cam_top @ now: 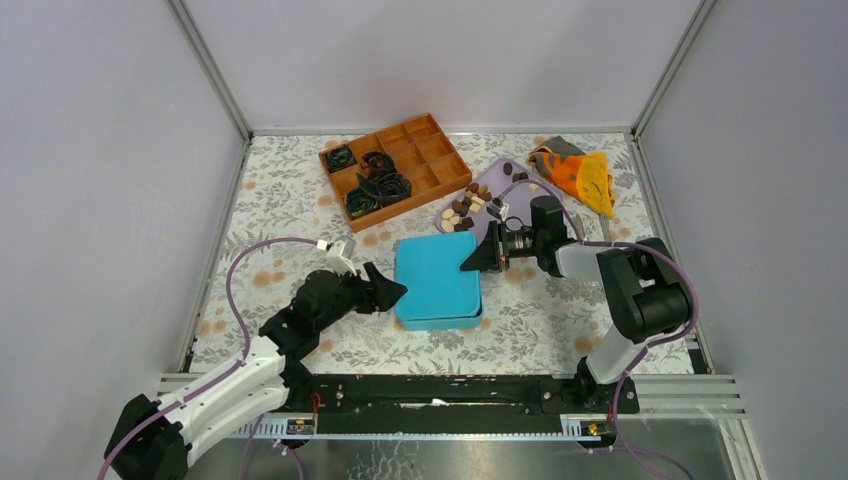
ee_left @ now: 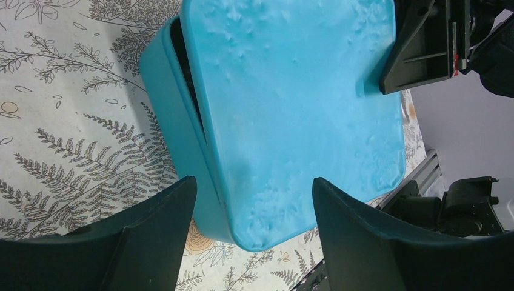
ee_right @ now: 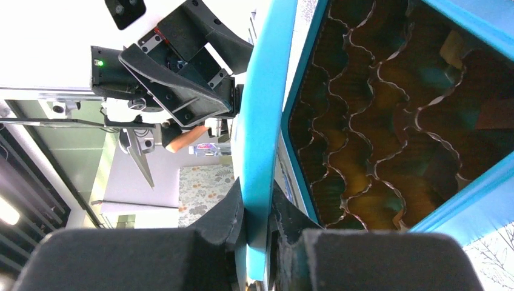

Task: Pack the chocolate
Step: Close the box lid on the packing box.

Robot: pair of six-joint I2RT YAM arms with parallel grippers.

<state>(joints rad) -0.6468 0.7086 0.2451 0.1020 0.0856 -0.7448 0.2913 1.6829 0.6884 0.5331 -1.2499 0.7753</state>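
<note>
A blue box (cam_top: 437, 318) stands mid-table under its blue lid (cam_top: 436, 277). My right gripper (cam_top: 468, 266) is shut on the lid's right edge, and in the right wrist view its fingers (ee_right: 257, 200) pinch that edge. The lid is tilted up there, showing crinkled paper cups (ee_right: 388, 121) with brownish pieces inside the box. My left gripper (cam_top: 395, 292) is open at the box's left side. In the left wrist view its jaws (ee_left: 253, 182) straddle the lid's near corner (ee_left: 267, 230) without touching. Loose chocolate (cam_top: 466, 206), brown and cream, lies on a purple plate (cam_top: 497, 182).
A wooden divided tray (cam_top: 440, 150) at the back holds dark rolled-up cloths (cam_top: 375, 185). An orange cloth (cam_top: 585, 175) lies at the back right, beside the plate. Grey walls close in the flowered table on three sides.
</note>
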